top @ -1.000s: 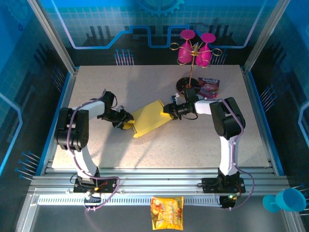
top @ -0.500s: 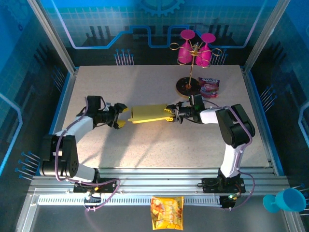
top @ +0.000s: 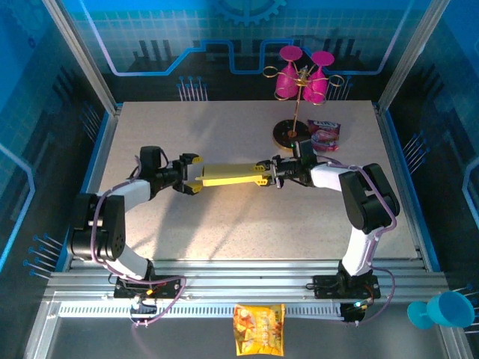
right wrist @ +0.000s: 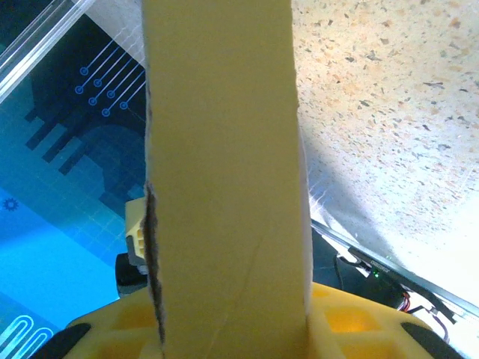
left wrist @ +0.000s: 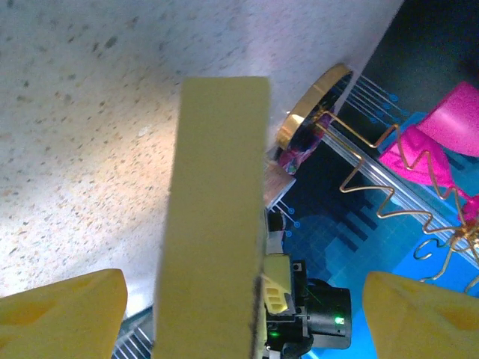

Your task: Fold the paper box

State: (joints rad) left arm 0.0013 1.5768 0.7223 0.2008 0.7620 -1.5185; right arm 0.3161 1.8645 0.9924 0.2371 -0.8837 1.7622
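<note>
1. Wire rack [top: 298,90]: a thin gold wire stand on a round dark base, carrying two glossy magenta cups hung mouth-down. All places below are given from this rack.
2. Paper box [top: 228,176]: thin golden-yellow cardboard, flattened and seen as a long narrow strip. It lies to the left of the rack's base and slightly nearer the arm bases, with its long axis running left to right. The left wrist view shows a matte, flat-sided band [left wrist: 217,224] with straight edges. The right wrist view shows a rough, frayed edge down one side [right wrist: 224,187].
3. Right gripper [top: 263,173]: closed on the end of the paper box nearest the rack. Its moulded yellow fingers [right wrist: 352,329] press against both faces of the card.
4. Left gripper [top: 194,173]: at the end of the paper box farthest from the rack. It is spread wide, with one finger on each side of the strip. The blunt yellow fingertips [left wrist: 60,314] stand apart from the card and grasp nothing.
5. Table [top: 224,232]: a beige, finely speckled, stone-like surface under the rack.
6. Foil packet [top: 324,134]: pink and crinkled, just right of the rack's base.
7. Snack bag [top: 259,329]: orange-yellow and printed, well away from the rack, beyond the table's near edge.
</note>
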